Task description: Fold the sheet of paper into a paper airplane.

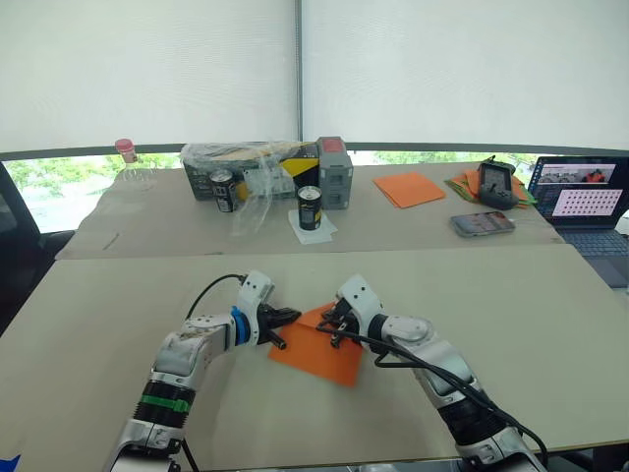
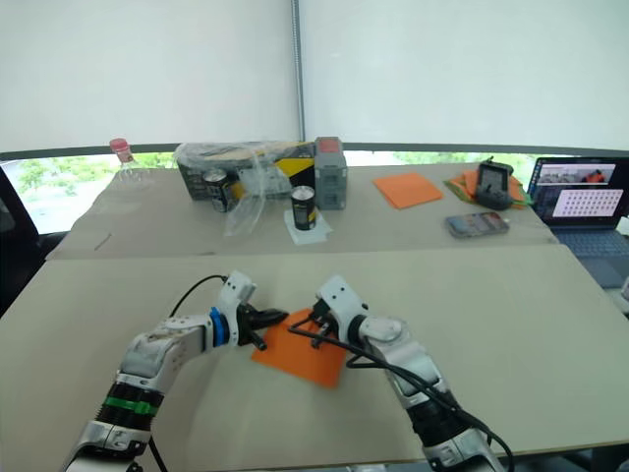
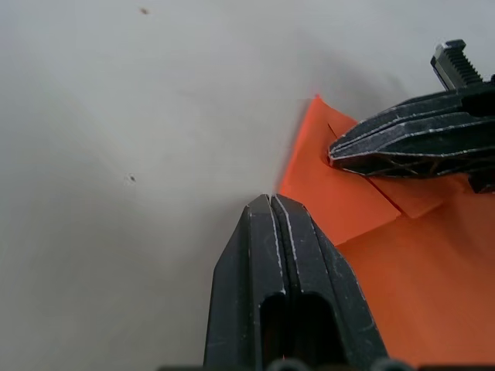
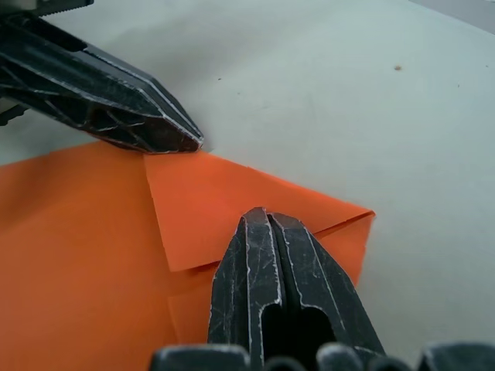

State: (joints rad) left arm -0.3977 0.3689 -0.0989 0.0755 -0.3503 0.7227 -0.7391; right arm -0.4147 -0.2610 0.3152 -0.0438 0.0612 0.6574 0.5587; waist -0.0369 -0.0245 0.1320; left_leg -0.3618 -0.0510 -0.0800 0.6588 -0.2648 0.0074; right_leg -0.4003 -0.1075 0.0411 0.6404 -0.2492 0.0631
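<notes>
The bright-orange sheet of paper (image 1: 319,356) lies flat on the beige table (image 1: 118,305), its far end folded into a point by corner flaps (image 4: 224,209). My left gripper (image 1: 283,318) is shut, its tips (image 3: 271,202) resting at the sheet's left edge beside the point. From the other side comes my right gripper (image 1: 334,321), also shut, with its tips (image 4: 267,215) pressing down on the folded flaps. The two grippers' tips are close together over the point. The paper airplane is this sheet, still being folded.
On the far table are a stack of orange sheets (image 1: 409,188), a mixed orange-and-green pile (image 1: 464,182) with a handheld controller (image 1: 496,184), a phone (image 1: 482,223), a laptop (image 1: 585,202), two cans (image 1: 310,206), a plastic-wrapped box (image 1: 256,165) and a bottle (image 1: 128,162).
</notes>
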